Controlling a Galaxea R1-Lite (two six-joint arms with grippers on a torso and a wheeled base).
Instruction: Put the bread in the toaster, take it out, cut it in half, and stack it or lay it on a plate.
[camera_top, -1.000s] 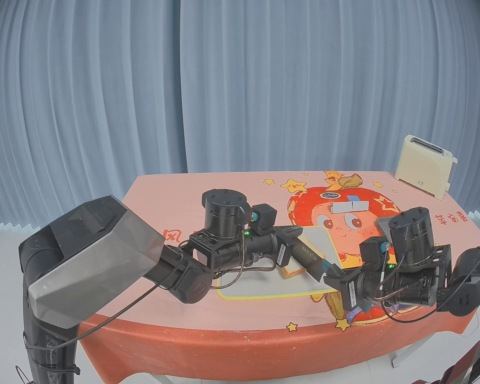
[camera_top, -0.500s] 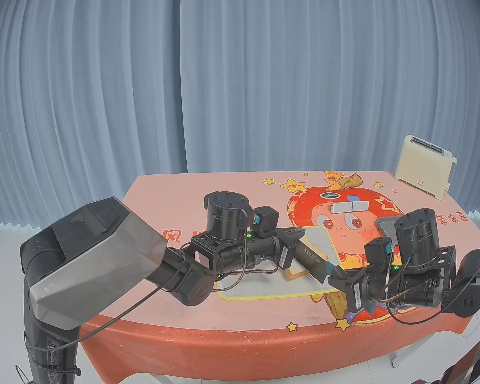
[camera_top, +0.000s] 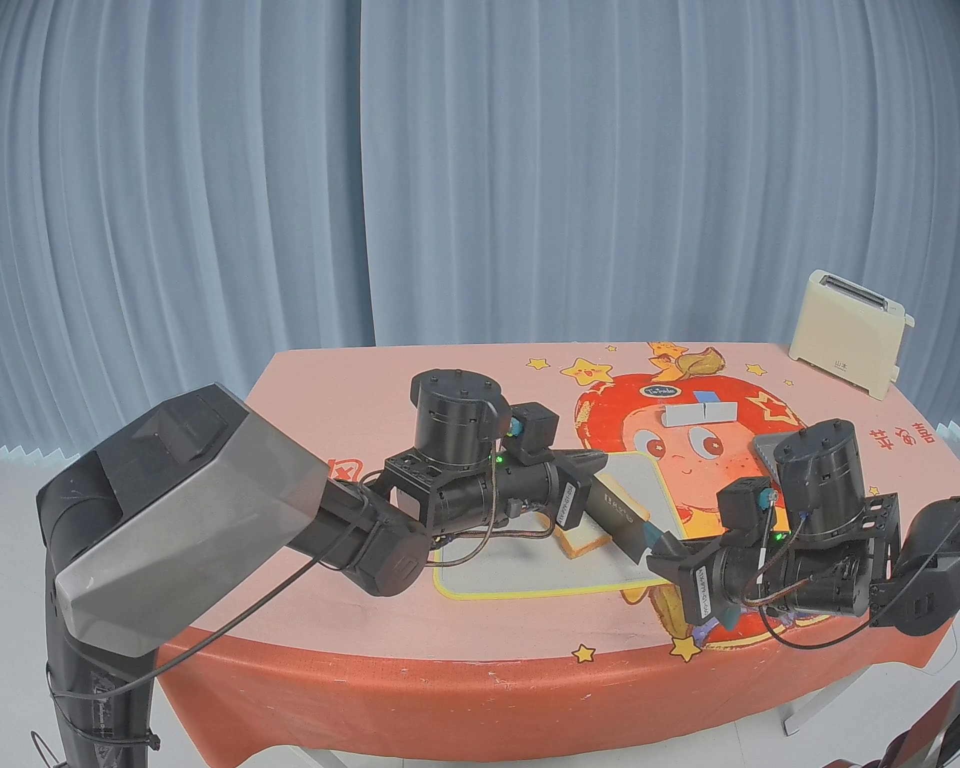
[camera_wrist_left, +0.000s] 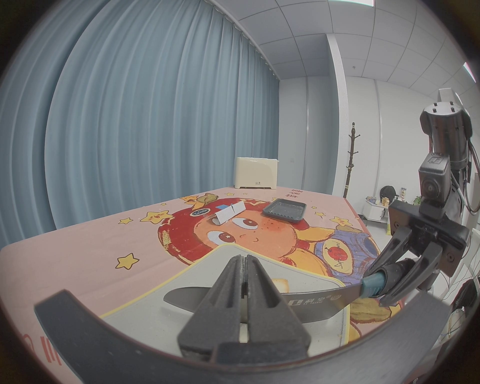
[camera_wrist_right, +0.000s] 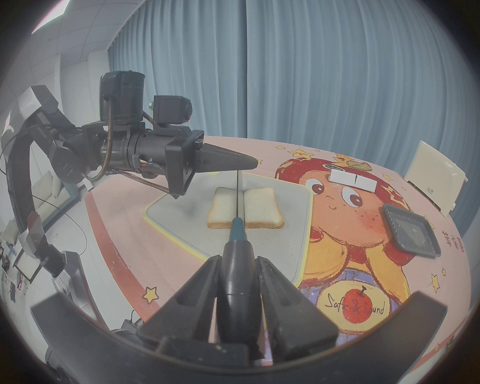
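Bread (camera_top: 585, 541) on cutting board (camera_top: 520, 572), knife (camera_top: 626, 520) over it; plate (camera_wrist_right: 411, 230) to the right, toaster (camera_top: 850, 333) behind plate.

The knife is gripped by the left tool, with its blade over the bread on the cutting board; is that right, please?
Not quite: the right tool grips the knife, not the left, as the right wrist view shows. The blade is indeed over the bread on the cutting board.

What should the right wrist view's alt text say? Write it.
The right gripper, jaws shut on a knife, holds its blade edge-on over the middle of the bread on a cutting board. The left gripper, jaws shut, points toward the blade's tip.
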